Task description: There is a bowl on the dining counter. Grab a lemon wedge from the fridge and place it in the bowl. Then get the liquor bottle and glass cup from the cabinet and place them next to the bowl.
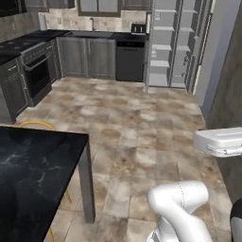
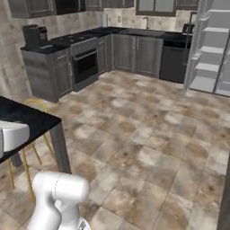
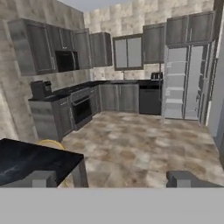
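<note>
Nearest the camera, the gripper (image 3: pixel 112 178) shows its two dark finger tips (image 3: pixel 183 178) at the bottom of the hand view, set far apart with nothing between them — the hand is empty.

Just beyond the left tip lies the corner of the dining counter (image 3: pixel 30 162), its black marbled slab also filling the lower left of the left base view (image 1: pixel 33 179). No bowl can be seen on the part of the slab that shows, and a yellow stool (image 3: pixel 50 143) peeks up behind its edge.

The fridge (image 3: pixel 186 83) is the thing that matters now, judging that the lemon wedge comes first. It stands well apart from the hand, across the tiled floor (image 3: pixel 140 140), ahead and to the right of where the gripper points. Its doors hang open, white shelves (image 1: pixel 163 47) exposed; whether a wedge sits on them is too small to tell. The tall body stands upright, shelves running level, so a reach would go in roughly flat.

So the coming move turns on distance — the base likely has to drive forward and rightward before the arm (image 1: pixel 182 208) can reach anything.

Further left along the back wall run the grey cupboards, the oven (image 3: pixel 81 109), the microwave (image 3: pixel 66 60) and the wall cabinet (image 3: pixel 100 49) row above them.
</note>
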Tool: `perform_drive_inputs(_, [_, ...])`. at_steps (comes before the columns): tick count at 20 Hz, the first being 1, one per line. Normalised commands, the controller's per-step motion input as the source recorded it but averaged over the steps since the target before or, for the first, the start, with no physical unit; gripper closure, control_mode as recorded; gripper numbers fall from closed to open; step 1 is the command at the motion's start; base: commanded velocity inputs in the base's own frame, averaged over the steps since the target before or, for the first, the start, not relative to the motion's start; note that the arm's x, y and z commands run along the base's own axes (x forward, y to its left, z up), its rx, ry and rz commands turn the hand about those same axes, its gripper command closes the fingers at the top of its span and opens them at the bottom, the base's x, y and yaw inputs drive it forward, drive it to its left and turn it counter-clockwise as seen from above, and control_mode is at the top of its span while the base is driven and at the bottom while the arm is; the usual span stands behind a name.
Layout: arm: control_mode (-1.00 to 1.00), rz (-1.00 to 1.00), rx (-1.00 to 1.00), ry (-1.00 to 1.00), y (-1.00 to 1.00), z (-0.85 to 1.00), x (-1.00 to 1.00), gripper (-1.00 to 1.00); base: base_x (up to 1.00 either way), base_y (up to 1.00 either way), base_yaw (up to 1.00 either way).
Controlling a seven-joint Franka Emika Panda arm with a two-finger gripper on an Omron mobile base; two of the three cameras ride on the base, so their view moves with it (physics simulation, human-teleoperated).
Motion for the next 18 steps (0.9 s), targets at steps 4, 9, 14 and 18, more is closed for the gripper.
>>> perform_drive_inputs(4, [1.0, 0.0, 0.0, 0.0, 0.0, 0.0, 0.0, -1.0, 1.0, -0.49, 0.21])
perform_drive_inputs(9, [1.0, 0.0, 0.0, 0.0, 0.0, 0.0, 0.0, -1.0, 1.0, -0.55, 0.19])
perform_drive_inputs(14, [1.0, 0.0, 0.0, 0.0, 0.0, 0.0, 0.0, -1.0, 1.0, -0.51, 0.16])
perform_drive_inputs(18, [1.0, 0.0, 0.0, 0.0, 0.0, 0.0, 0.0, -1.0, 1.0, -0.36, 0.07])
